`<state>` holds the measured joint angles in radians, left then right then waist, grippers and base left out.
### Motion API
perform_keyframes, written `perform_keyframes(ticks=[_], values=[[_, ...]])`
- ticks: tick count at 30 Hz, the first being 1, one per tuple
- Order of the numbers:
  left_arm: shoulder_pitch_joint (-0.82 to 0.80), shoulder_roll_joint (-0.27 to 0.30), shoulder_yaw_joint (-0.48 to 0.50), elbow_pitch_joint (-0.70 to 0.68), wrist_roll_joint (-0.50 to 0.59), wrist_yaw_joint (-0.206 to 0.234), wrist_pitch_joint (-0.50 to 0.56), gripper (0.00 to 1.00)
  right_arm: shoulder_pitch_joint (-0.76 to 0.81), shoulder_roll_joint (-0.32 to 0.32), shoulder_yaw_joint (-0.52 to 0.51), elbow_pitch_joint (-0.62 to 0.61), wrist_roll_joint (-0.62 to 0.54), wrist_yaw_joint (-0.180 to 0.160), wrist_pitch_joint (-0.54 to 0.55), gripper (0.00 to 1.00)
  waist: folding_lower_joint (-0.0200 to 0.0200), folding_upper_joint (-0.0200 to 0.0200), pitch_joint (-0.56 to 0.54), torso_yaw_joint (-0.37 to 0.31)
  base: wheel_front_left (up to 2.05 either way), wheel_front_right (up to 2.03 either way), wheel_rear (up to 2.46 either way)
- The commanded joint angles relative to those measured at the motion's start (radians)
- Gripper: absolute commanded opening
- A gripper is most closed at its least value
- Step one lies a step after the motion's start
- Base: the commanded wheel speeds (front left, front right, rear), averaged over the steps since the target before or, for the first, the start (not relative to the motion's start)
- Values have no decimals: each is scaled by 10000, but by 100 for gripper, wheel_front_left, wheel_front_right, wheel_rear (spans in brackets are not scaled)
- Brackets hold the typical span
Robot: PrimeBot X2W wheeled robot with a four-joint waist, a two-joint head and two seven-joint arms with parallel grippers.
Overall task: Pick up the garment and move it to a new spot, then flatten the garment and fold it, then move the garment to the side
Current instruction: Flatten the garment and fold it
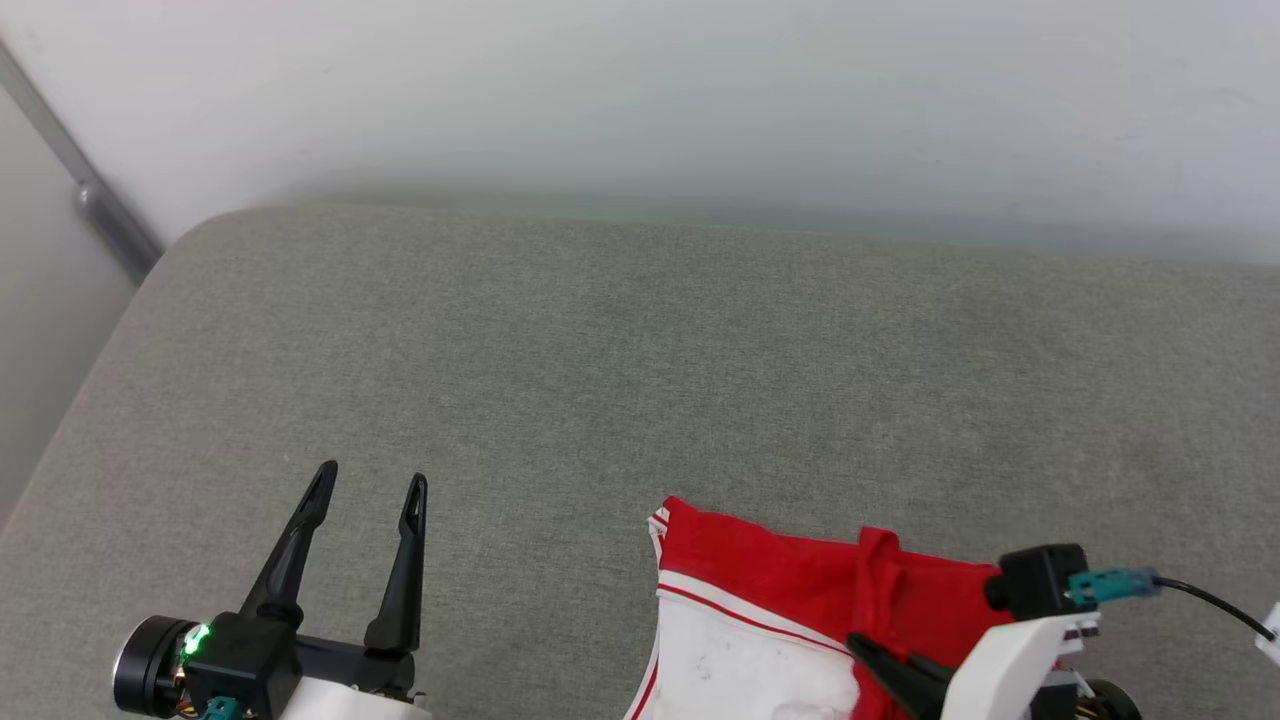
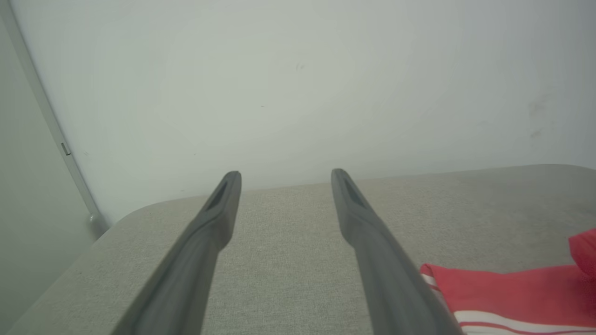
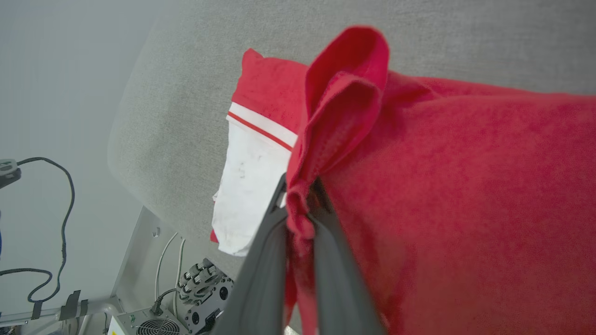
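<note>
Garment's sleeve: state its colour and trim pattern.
The sleeve is white, with a thin red stripe where it meets the red garment. Best in the right wrist view.

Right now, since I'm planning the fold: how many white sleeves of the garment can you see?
1. The white sleeve lies on the garment's left side, left of the right gripper pinching red cloth. Another may be hidden.

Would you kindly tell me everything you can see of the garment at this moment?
The garment is red, soft-looking knit cloth with a white sleeve edged in red-white stripes, the white faintly marked. It lies mostly flat at the near right of the grey pad. The right gripper is shut on a bunched red fold, which stands up as a ridge.
</note>
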<state>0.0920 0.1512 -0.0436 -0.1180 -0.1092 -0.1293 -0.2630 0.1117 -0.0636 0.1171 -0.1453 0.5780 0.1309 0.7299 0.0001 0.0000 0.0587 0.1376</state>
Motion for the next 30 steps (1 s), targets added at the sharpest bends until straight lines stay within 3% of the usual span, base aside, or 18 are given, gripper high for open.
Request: perform_keyframes(ticks=[1, 22, 23, 24, 30], values=[[-58, -27, 14, -7, 12, -14, -22, 100, -180, 57, 130, 31, 79, -4, -58, 0, -1, 0, 6, 53, 0, 0, 0], [-233, -187, -10, 116, -142, -16, -22, 100, -1730, 146, 2380, 2302, 1091, -2, -1701, 0, -1, 0, 433, 563, 0, 0, 0], [-236, -190, -19, 157, -134, -16, -22, 100, -1792, 145, 2464, 2439, 1100, -2, -1775, 7, -1, 0, 435, 563, 0, 0, 0], [-243, -189, -27, 186, -128, -16, -22, 100, -1897, 148, 2611, 2518, 1126, -2, -1817, 96, -1, 0, 434, 571, 0, 0, 0], [-280, -189, -67, 94, -51, -17, -22, 100, -2205, 118, 2915, 2582, 935, -4, -2093, 100, -1, 0, 386, 561, 0, 0, 0]])
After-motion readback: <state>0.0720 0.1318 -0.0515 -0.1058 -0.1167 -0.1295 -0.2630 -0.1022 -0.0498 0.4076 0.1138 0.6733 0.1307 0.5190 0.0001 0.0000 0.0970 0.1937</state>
